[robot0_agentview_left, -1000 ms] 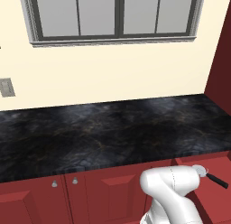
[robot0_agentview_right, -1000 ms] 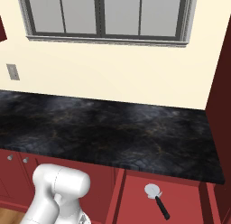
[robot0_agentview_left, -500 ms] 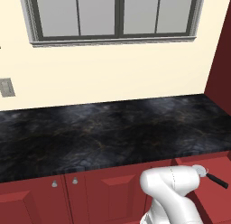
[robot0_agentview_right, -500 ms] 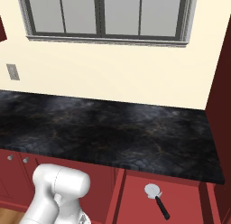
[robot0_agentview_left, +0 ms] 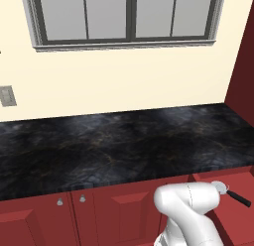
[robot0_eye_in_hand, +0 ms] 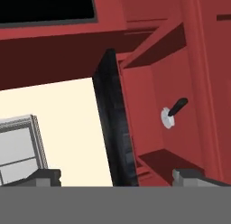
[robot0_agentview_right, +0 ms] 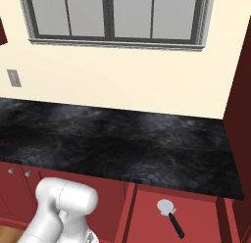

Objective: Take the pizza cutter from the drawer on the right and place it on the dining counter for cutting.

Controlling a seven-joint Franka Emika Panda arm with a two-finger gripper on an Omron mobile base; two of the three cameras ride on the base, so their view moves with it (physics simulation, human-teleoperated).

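The pizza cutter [robot0_agentview_right: 170, 215], a silver wheel on a short dark handle, lies inside the open red drawer [robot0_agentview_right: 147, 215] under the right end of the worktop. In the left base view the pizza cutter [robot0_agentview_left: 229, 192] pokes out from behind my white arm, on the drawer [robot0_agentview_left: 238, 183] floor. In the rolled hand view the pizza cutter [robot0_eye_in_hand: 172, 113] rests in the drawer [robot0_eye_in_hand: 144, 96] some way ahead. My gripper [robot0_eye_in_hand: 116, 177] is open, its fingertips [robot0_eye_in_hand: 44, 176] wide apart with nothing between them. The dining counter is out of view.
A black marbled worktop [robot0_agentview_left: 119, 146] runs under a cream wall with a window [robot0_agentview_left: 129, 17] and a wall outlet [robot0_agentview_left: 7, 96]. Red cabinet doors with silver knobs [robot0_agentview_left: 59, 202] stand below it. A tall red cabinet [robot0_agentview_left: 244, 76] closes off the right side.
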